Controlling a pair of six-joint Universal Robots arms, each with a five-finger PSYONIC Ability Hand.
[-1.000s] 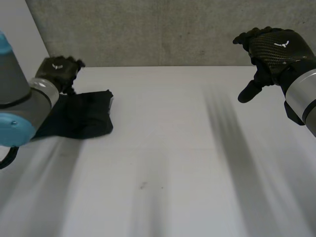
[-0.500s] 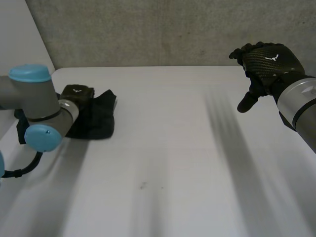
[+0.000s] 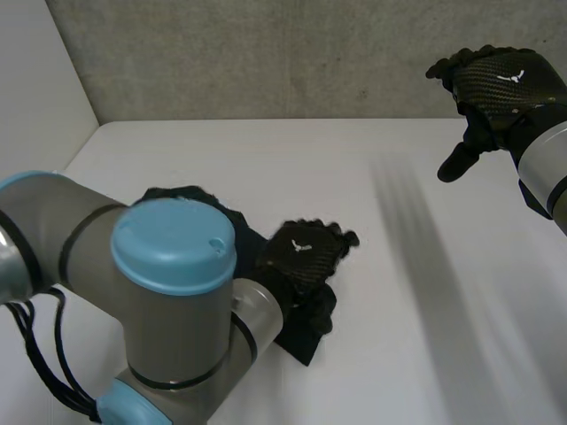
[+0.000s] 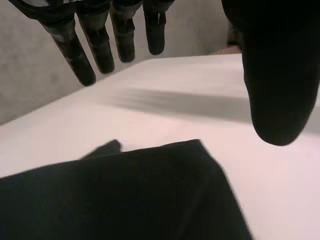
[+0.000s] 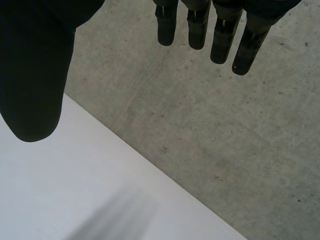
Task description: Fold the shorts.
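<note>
While the left hand [image 3: 306, 257] hovers open-fingered over crumpled black fabric shorts [image 3: 310, 326] beneath its palm, the right hand [image 3: 498, 88] hangs raised, fingers straight.

White table [image 3: 372, 354], grey wall [image 3: 266, 53]

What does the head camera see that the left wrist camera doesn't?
The head view brings in the right hand, held up open at the far right, and the big grey left arm with its blue cap. The left wrist view brings in the left hand from underneath: straight fingers and the thumb spread apart, holding nothing, with the shorts' edge below the palm. Both have the black shorts lying on the white table.
</note>
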